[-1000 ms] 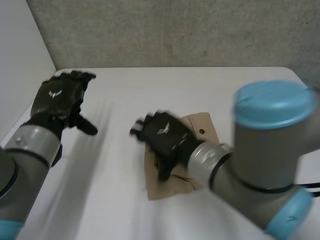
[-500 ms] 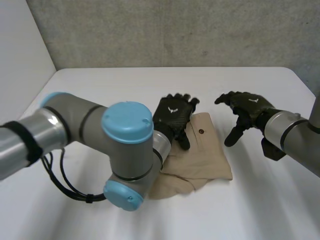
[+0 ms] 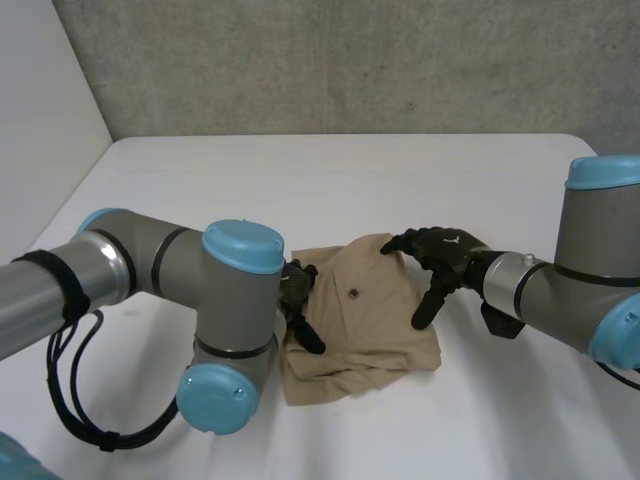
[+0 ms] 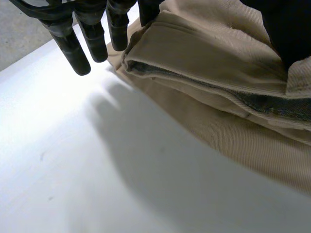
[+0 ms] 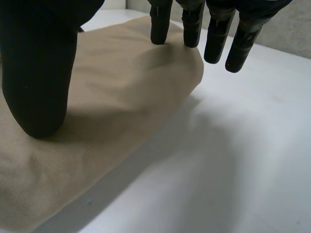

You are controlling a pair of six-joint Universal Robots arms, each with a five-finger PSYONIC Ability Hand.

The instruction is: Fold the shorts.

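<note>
Right hand (image 3: 445,250) now down on tan shorts (image 3: 375,305), splayed flat, left hand (image 3: 296,285) at their edge, straight-fingered, unclenched

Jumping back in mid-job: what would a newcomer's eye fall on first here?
The tan shorts lie bunched and partly folded in the middle of the white table. The left hand is at their left edge with fingers straight. The right hand rests on their far right corner, thumb pressing the cloth.
</note>
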